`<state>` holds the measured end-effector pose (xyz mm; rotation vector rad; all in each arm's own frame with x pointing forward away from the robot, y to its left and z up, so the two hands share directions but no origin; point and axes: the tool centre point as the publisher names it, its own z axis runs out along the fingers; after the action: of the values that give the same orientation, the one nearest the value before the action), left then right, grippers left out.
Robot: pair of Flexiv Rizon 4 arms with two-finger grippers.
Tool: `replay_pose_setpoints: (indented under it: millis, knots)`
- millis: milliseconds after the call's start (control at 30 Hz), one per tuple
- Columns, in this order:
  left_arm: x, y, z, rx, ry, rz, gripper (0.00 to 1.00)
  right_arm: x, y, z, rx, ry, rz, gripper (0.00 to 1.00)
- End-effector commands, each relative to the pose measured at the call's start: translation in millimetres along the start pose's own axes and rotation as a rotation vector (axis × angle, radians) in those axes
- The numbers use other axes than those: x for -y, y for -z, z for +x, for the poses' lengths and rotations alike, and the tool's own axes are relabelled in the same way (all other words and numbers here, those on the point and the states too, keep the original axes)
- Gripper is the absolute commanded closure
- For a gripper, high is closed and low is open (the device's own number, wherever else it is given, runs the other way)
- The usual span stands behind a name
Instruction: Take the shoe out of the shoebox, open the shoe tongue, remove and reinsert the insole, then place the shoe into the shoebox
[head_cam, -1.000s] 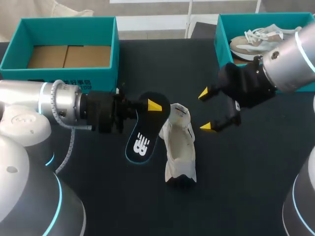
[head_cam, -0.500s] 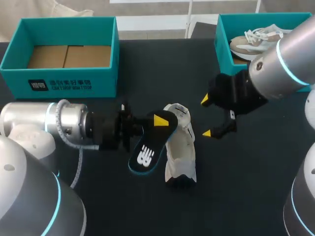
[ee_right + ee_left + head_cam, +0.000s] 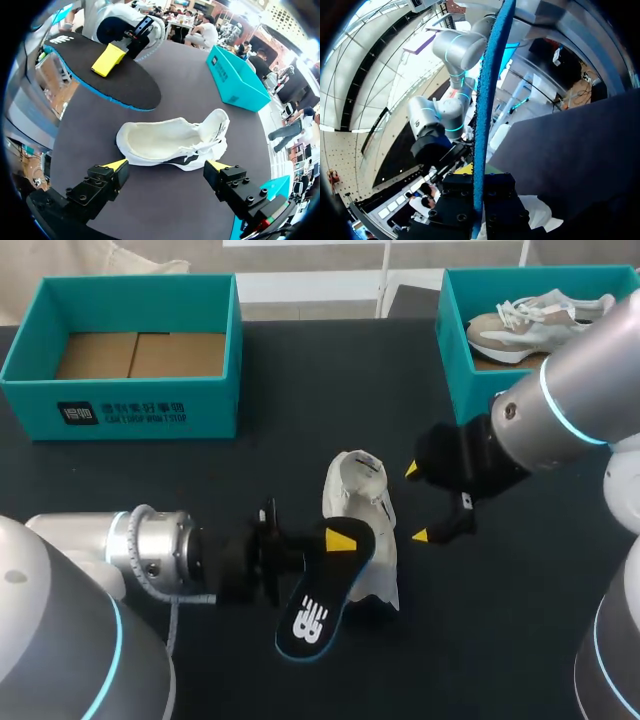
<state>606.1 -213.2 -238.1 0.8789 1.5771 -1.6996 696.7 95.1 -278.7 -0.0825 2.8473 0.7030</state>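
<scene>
My left gripper (image 3: 338, 542) stays clamped on the black insole (image 3: 325, 585) and has carried it toward the near edge, its end now over the white shoe (image 3: 360, 490) lying on the black table (image 3: 300, 390). My right gripper (image 3: 417, 502), fingers apart, has slid closer beside the shoe. There's a white logo (image 3: 310, 618) on the insole and white print on the teal box (image 3: 130, 405).

Head overhead, 2 wrists close, sharing shoe (image 3: 360, 498)

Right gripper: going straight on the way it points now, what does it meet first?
Most likely the shoe, which lies just ahead of the right gripper, between its open fingers. The insole sits beyond and off to one side, though depth is hard to judge.
</scene>
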Motion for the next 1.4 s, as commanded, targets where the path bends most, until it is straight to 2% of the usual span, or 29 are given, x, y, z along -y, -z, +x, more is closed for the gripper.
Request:
replay_pose_setpoints:
  millis: [33,300,433,767,967,1067,1267,1400]
  knots:
    - [2,-10,3.8,-0.008,0.009,-0.01,1.0,-1.9,-5,0.8,0.005,-0.001,0.003,0.0]
    - [-2,-29,11.0,-0.05,0.067,-0.006,1.0,-1.9,-5,0.8,0.005,-0.001,0.003,0.0]
    - [-3,-33,12.4,-0.057,0.072,0.0,1.0,9.9,-19,1.4,0.016,0.028,0.049,0.0]
    - [-2,-33,11.9,-0.055,0.069,-0.001,1.0,26.0,-49,4.0,0.037,0.001,0.012,0.0]
    - [-10,-32,11.4,-0.05,0.082,-0.002,1.0,23.4,-56,0.2,0.025,0.037,0.013,0.0]
    - [-14,-35,12.7,-0.047,0.088,0.0,1.0,23.4,-57,-0.4,0.006,0.055,0.057,0.0]
    - [-15,-41,12.7,-0.048,0.1,0.018,1.0,23.4,-57,-0.4,0.006,0.055,0.057,0.0]
    - [-21,-43,19.3,-0.056,0.115,0.017,1.0,23.4,-57,-0.4,0.006,0.055,0.057,0.0]
